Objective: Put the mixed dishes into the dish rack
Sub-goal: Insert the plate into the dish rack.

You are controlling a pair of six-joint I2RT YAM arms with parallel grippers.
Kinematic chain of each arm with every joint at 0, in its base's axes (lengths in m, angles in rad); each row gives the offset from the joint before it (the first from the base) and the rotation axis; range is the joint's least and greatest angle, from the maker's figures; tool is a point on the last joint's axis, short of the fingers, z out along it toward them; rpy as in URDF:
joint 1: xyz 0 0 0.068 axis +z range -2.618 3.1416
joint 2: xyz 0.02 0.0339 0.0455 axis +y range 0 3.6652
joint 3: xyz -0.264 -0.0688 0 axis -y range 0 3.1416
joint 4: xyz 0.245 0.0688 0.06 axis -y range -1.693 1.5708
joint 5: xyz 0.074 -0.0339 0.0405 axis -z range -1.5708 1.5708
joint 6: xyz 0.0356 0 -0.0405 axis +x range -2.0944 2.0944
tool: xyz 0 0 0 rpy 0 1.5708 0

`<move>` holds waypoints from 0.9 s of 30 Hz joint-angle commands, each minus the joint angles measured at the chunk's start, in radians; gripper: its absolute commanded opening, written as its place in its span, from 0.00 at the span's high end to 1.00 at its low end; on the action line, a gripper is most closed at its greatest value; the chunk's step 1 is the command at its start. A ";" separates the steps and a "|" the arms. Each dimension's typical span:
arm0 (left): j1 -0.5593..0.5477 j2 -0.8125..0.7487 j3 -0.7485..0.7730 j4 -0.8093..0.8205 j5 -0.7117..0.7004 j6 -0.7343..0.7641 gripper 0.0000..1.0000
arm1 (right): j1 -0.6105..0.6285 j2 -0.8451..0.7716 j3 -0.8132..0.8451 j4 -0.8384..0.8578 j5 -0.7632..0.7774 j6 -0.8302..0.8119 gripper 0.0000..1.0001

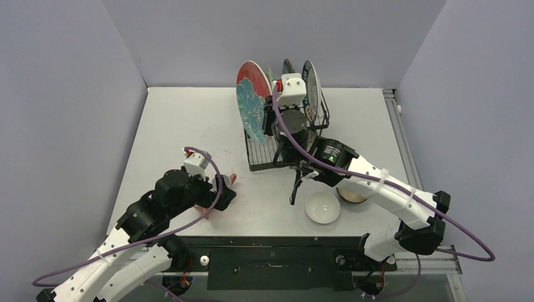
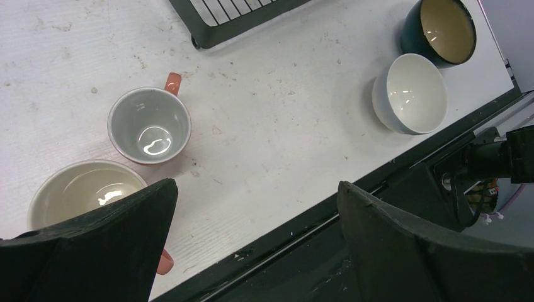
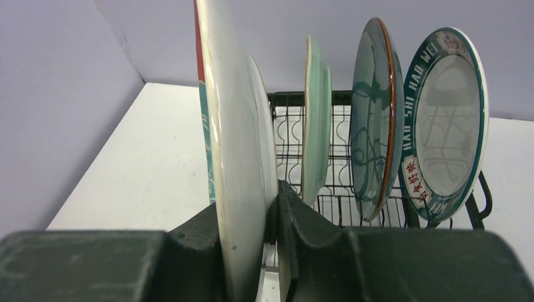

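Observation:
My right gripper (image 3: 252, 214) is shut on the lower edge of the red plate with the teal flower (image 1: 252, 100), which is held upright in the air above the left end of the black wire dish rack (image 1: 261, 163). Further right in the rack's slots stand a pale green plate (image 3: 317, 119), a teal plate (image 3: 376, 119) and the green-rimmed lettered plate (image 3: 447, 119). My left gripper (image 2: 257, 189) hangs open and empty over the table's near edge. Two pink mugs sit upright below it, one (image 2: 149, 126) in full view, the other (image 2: 85, 189) partly under my left finger.
A white bowl (image 2: 412, 93) and a dark bowl with a gold inside (image 2: 441, 28) sit on the table near the front edge, right of the rack. In the top view the right forearm (image 1: 378, 189) covers most of the dark bowl. Grey walls enclose the table.

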 commanded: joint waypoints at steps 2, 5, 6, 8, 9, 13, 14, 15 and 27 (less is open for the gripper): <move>0.005 -0.012 -0.001 0.054 0.010 0.015 0.04 | 0.010 0.014 0.099 0.286 0.123 -0.073 1.00; 0.004 -0.011 0.000 0.057 0.012 0.017 0.04 | 0.011 0.047 0.117 0.323 0.141 -0.114 1.00; 0.004 -0.009 -0.001 0.056 0.012 0.017 0.04 | 0.011 0.055 0.125 0.328 0.147 -0.121 1.00; 0.004 -0.008 -0.001 0.056 0.013 0.017 0.04 | 0.011 0.075 0.136 0.344 0.158 -0.140 1.00; 0.004 -0.008 0.000 0.056 0.013 0.017 0.04 | 0.012 0.087 0.139 0.348 0.160 -0.153 1.00; 0.004 -0.009 0.000 0.057 0.009 0.017 0.04 | 0.015 0.111 0.147 0.410 0.181 -0.197 1.00; 0.004 -0.010 -0.001 0.057 0.009 0.017 0.04 | 0.016 0.115 0.152 0.415 0.189 -0.206 1.00; 0.005 -0.010 0.000 0.057 0.009 0.018 0.04 | 0.018 0.123 0.156 0.427 0.200 -0.227 1.00; 0.006 -0.010 0.000 0.056 0.010 0.019 0.04 | 0.041 0.226 0.212 0.586 0.326 -0.478 1.00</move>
